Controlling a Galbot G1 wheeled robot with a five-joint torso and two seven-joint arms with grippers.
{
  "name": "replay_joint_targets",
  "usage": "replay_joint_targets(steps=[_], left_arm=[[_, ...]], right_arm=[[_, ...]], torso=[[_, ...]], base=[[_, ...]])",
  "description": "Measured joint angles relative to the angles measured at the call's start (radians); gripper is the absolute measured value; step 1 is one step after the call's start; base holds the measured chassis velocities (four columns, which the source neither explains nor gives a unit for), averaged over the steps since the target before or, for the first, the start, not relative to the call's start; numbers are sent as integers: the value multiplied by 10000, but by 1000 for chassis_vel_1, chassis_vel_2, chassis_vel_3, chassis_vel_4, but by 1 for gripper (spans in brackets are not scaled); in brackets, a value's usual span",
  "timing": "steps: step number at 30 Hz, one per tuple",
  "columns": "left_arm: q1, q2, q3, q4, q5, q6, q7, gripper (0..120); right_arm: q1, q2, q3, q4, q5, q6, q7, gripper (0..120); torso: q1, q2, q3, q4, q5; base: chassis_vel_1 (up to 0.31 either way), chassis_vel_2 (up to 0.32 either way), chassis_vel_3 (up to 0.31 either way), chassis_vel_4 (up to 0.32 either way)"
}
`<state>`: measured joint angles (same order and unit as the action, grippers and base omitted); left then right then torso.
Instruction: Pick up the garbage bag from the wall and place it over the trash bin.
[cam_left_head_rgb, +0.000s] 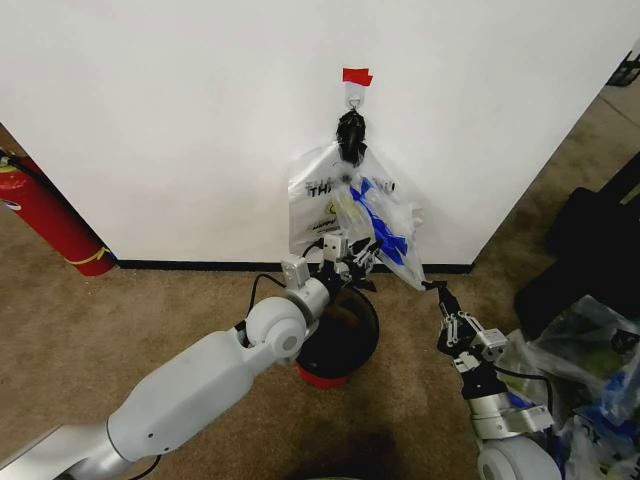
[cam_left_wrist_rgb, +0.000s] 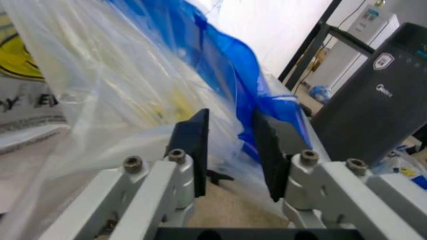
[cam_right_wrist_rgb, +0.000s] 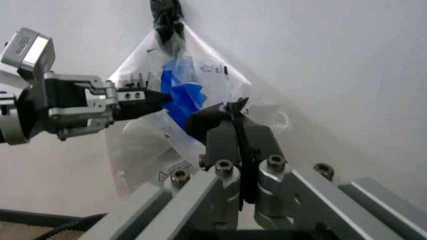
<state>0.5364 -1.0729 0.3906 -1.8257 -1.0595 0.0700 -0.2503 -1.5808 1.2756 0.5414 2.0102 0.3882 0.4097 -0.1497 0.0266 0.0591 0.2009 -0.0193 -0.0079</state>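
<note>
The garbage bag (cam_left_head_rgb: 378, 228), thin whitish plastic with blue handle parts, hangs off the wall below the hook and is drawn out toward the lower right. My right gripper (cam_left_head_rgb: 432, 288) is shut on its lower corner (cam_right_wrist_rgb: 238, 107). My left gripper (cam_left_head_rgb: 348, 255) is at the bag's blue middle, above the trash bin. Its fingers (cam_left_wrist_rgb: 195, 150) stand apart with bag plastic (cam_left_wrist_rgb: 227, 100) in the gap. The trash bin (cam_left_head_rgb: 340, 335), black with a red base, stands on the carpet under the bag.
A second flat bag (cam_left_head_rgb: 315, 195) with a black knotted top (cam_left_head_rgb: 351, 135) hangs from the hook under red tape (cam_left_head_rgb: 357, 75). A red fire extinguisher (cam_left_head_rgb: 50, 220) leans at the left wall. Stuffed clear bags (cam_left_head_rgb: 590, 350) and dark equipment crowd the right side.
</note>
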Motion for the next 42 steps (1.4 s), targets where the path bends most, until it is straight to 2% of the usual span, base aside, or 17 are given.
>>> replay_joint_targets(steps=[4,5,7,13,18,22,23,25,29,31,35,42], left_arm=[[114,40,-123,-51,-51,-205,-105,10],[114,40,-123,-51,-51,-205,-105,10],[222,157,-266,-260,-261,-331,-187,0],[428,267,-350,-741,-660,-424,-339,0],[455,288,-380,-900,-660,183,-252,0],[388,326,-347,-891,-542,296,-106,8],[257,276,-238,-705,-372,299,-48,18],[162,198,-193,-554,-320,299,-18,20],[-51,33,-108,-211,-288,280,6,39],[-86,4,-87,-160,-288,273,10,42],[-157,-57,-8,-34,-407,227,23,58],[-261,-84,188,167,-452,42,96,36]], right_arm=[[-12,-19,49,-30,17,0,21,0],[-12,-19,49,-30,17,0,21,0],[-18,-31,49,-30,73,0,41,0],[63,-57,9,-26,89,-54,119,0],[32,-62,8,74,73,-95,134,0],[-37,-73,64,107,80,-94,115,0],[-118,-97,126,138,93,-69,65,0],[-144,-101,153,148,109,-57,47,0],[-177,-100,198,169,125,-34,-4,0],[-187,-100,208,170,128,-30,-19,0],[-179,-91,217,170,153,-28,-25,0],[-180,-104,236,170,201,-27,-17,0]], torso=[[0,0,0,-2,0],[0,0,0,-2,0],[0,0,0,3,0],[0,0,-1,1,0],[0,0,-1,-1,0],[0,0,-1,3,0],[0,0,-1,0,-1],[0,0,-1,-1,0],[0,0,0,1,0],[0,0,0,0,0],[0,0,0,1,0],[0,0,0,1,0]], base=[[0,0,0,0],[0,0,0,0],[0,0,0,0],[0,0,0,0],[0,0,0,0],[0,0,0,0],[0,0,0,0],[0,0,0,0],[0,0,0,0],[0,0,0,0],[0,0,0,0],[0,0,0,0]])
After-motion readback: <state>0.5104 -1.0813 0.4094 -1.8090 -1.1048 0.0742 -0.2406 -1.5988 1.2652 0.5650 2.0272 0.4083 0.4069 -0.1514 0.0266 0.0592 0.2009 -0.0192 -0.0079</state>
